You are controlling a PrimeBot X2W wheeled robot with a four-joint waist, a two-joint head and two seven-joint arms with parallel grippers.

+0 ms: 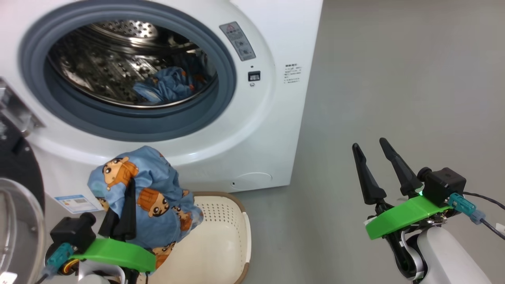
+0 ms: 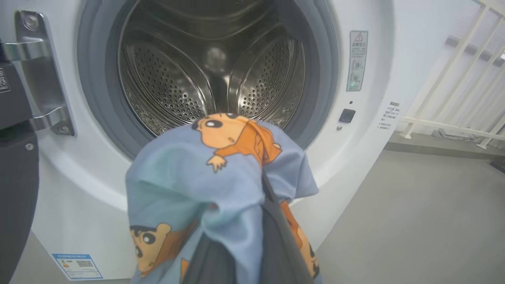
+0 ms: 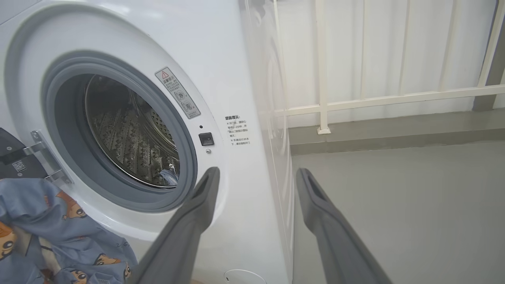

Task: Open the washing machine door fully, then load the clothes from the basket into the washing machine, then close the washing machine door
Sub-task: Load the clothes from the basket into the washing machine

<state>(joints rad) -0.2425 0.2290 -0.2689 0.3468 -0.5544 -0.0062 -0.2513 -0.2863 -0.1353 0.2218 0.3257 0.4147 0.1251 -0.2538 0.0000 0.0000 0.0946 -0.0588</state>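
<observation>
The washing machine (image 1: 276,130) stands with its steel drum (image 1: 118,63) exposed, and a blue garment (image 1: 167,86) lies inside at the lower right. The washing machine door (image 1: 17,169) is swung open at the far left, showing its black rim and glass bowl. My left gripper (image 1: 128,187) is shut on a bunch of light blue clothes (image 1: 158,201) with orange cartoon figures, lifted above the cream basket (image 1: 225,240), below the drum opening. In the left wrist view the clothes (image 2: 189,177) drape over my fingers in front of the drum. My right gripper (image 1: 369,144) hangs open to the machine's right, holding nothing.
Bare grey floor (image 1: 394,79) stretches to the right of the machine. A white railing (image 3: 394,98) runs along the wall behind it. The door's metal hinge (image 2: 43,79) sits at the left of the opening. A small blue label (image 1: 77,203) marks the machine's lower front.
</observation>
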